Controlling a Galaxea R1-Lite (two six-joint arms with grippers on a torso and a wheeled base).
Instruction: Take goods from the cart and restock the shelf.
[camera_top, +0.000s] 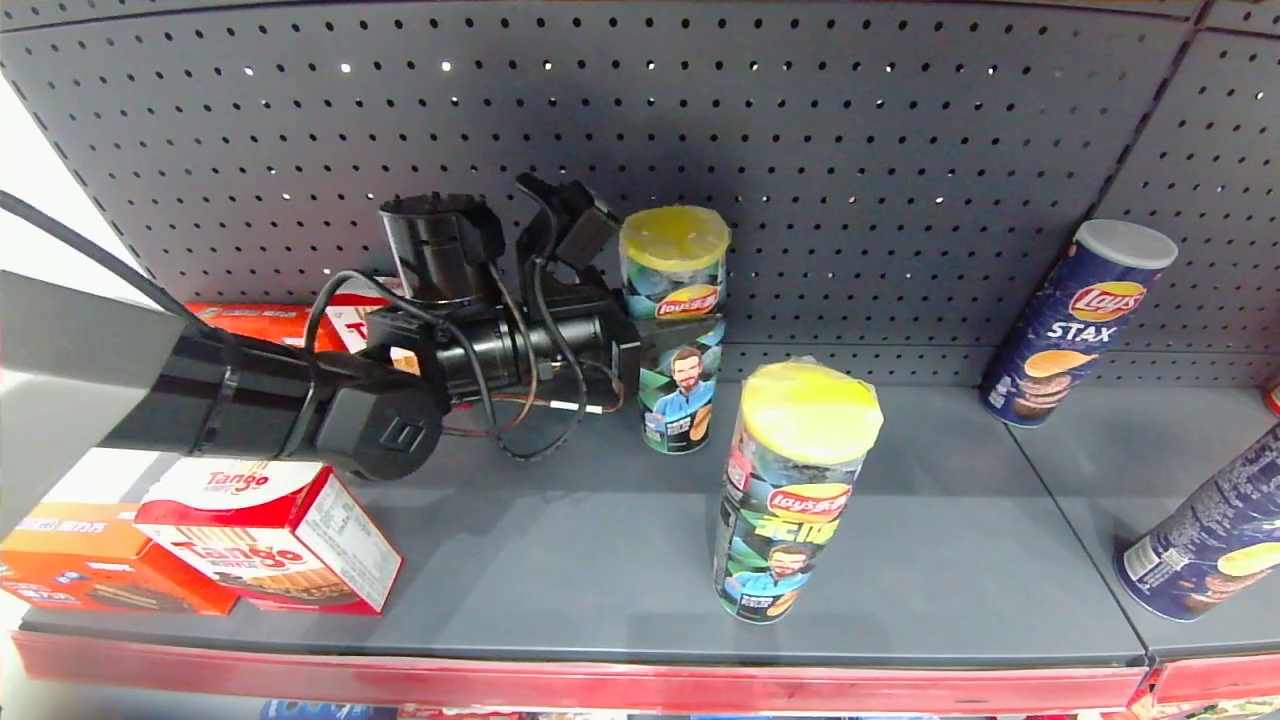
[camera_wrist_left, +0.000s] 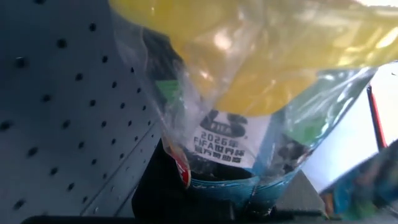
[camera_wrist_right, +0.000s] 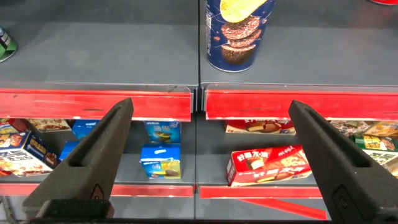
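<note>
Head view: can (camera_top: 678, 290) half-hidden, perhaps gripped.

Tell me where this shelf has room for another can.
Bare shelf lies between the front yellow-lidded can and the rear blue can, and between that can and the wafer box. Crowded around the left gripper and held can.

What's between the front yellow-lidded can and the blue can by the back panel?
Just bare shelf between the yellow-lidded can and the blue can; head view shows it.
</note>
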